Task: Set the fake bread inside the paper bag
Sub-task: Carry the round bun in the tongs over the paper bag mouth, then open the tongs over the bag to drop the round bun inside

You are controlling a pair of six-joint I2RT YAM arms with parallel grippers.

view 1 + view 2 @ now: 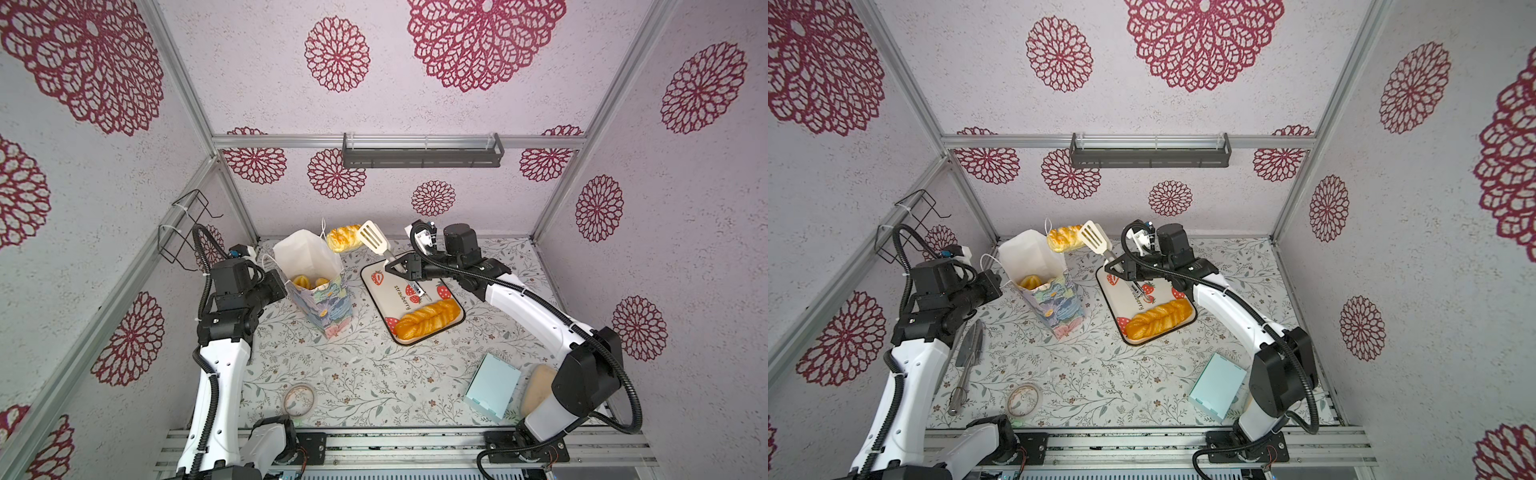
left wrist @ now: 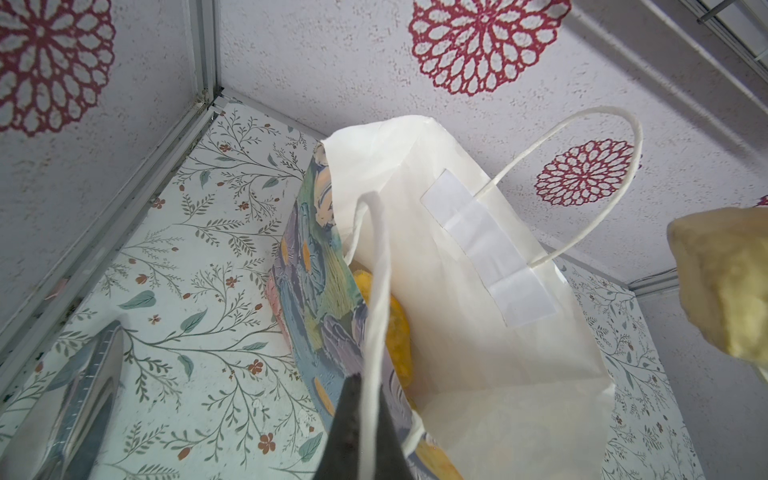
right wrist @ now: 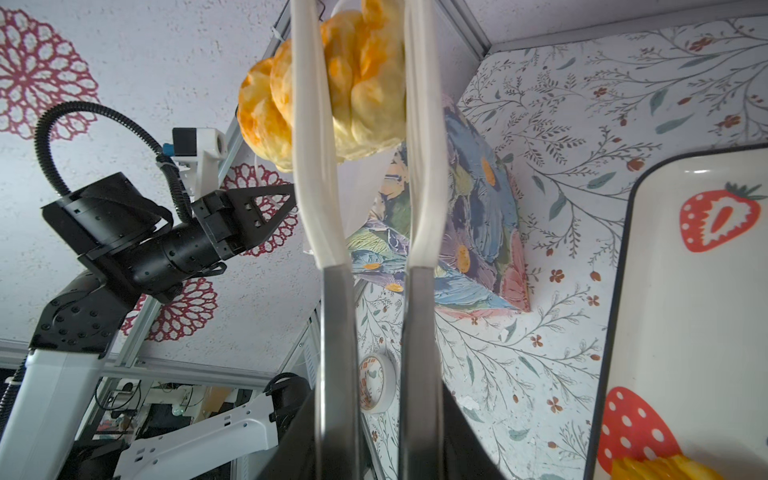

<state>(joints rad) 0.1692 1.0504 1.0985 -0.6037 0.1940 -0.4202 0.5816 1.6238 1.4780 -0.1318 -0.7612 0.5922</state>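
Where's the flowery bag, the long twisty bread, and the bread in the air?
paper bag (image 1: pixel 325 304), in a top view, painted outer wall
braided loaf (image 1: pixel 428 318), in a top view, its middle
held bread (image 1: pixel 341 240), in a top view, its glossy crust

- Paper bag (image 1: pixel 328 305): paper. Outside printed like thick brushed paint, with a slight sheen. Inside plain white, matt, lightly creased.
- Handles (image 2: pixel 379 291): twisted white cord.
- Tongs (image 1: pixel 372 240): heads white, smooth, matt; plastic or silicone, cannot tell. Arms brushed metal.
- Pastry (image 1: pixel 343 239) in the tongs: cream-yellow with orange-golden streaks, glossy, flaky-looking.
- Braided loaf (image 1: pixel 428 318): orange, glossy.
- Tray (image 1: pixel 384 299): glossy white, dark rim.
- Tabletop (image 1: pixel 374 374): matt floral print.
- Walls (image 1: pixel 270 83): rough, grainy.
- Box (image 1: pixel 492 384), at 5 o'clock on the tabletop: matt pale-blue card.
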